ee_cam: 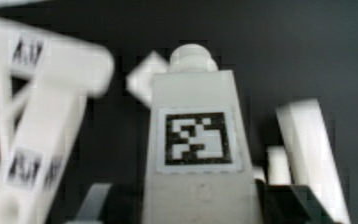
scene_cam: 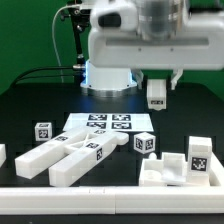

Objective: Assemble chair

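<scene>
Fingers of the gripper (scene_cam: 157,88) are closed on a short white tagged peg (scene_cam: 157,97) of the chair, one finger on each side. It is held tipped over, clear of the black table (scene_cam: 30,100). In the wrist view the peg (ee_cam: 195,105) fills the middle, its tag facing the camera and its rounded tip pointing away. Beneath and toward the exterior view's left lies the marker board (scene_cam: 104,123). Just in front of the board, two long bars (scene_cam: 68,158) lie slanted side by side. A tagged block (scene_cam: 146,143) sits beside the board's right corner, and a chunky part (scene_cam: 185,165) lies further right. A small cube (scene_cam: 43,131) stands left of the board.
</scene>
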### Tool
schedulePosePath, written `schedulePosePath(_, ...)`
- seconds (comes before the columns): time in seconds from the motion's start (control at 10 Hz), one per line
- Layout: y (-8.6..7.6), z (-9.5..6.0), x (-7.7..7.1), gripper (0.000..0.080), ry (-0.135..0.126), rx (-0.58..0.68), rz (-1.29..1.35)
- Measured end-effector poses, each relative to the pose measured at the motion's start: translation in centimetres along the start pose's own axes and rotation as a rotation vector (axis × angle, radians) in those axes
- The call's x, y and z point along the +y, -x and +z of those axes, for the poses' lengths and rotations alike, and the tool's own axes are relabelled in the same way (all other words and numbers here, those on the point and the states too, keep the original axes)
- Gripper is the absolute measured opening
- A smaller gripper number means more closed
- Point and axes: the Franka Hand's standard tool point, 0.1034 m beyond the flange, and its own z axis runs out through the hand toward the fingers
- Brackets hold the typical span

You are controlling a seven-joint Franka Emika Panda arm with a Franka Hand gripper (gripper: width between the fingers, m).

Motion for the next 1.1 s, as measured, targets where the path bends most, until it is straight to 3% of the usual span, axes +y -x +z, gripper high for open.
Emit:
schedulePosePath(0.1, -2.1, -0.7, 0.6, 0.0291, -0.018, 0.110, -0.059)
schedulePosePath(0.2, -2.4, -1.0, 0.5, 0.0291, -0.027, 0.240, -0.059)
schedulePosePath(0.3, -1.6, -0.8, 0.5, 0.0291, -0.030, 0.285, -0.061)
schedulePosePath(0.4, -2.1, -0.7, 0.5, 0.0291, -0.030, 0.326, -0.059)
schedulePosePath(0.7, -5.2, -0.4, 0.6, 0.0291, -0.026, 0.518, -0.056)
schedulePosePath(0.8, -6.6, -1.3, 0.3, 0.0291, -0.028, 0.637, -0.058)
schedulePosePath(1.0, -6.9, -1.1, 0.0, 0.0291, -0.023, 0.774, -0.067)
schedulePosePath(1.1, -6.8, -0.7, 0.2, 0.0291, -0.021, 0.770, -0.067)
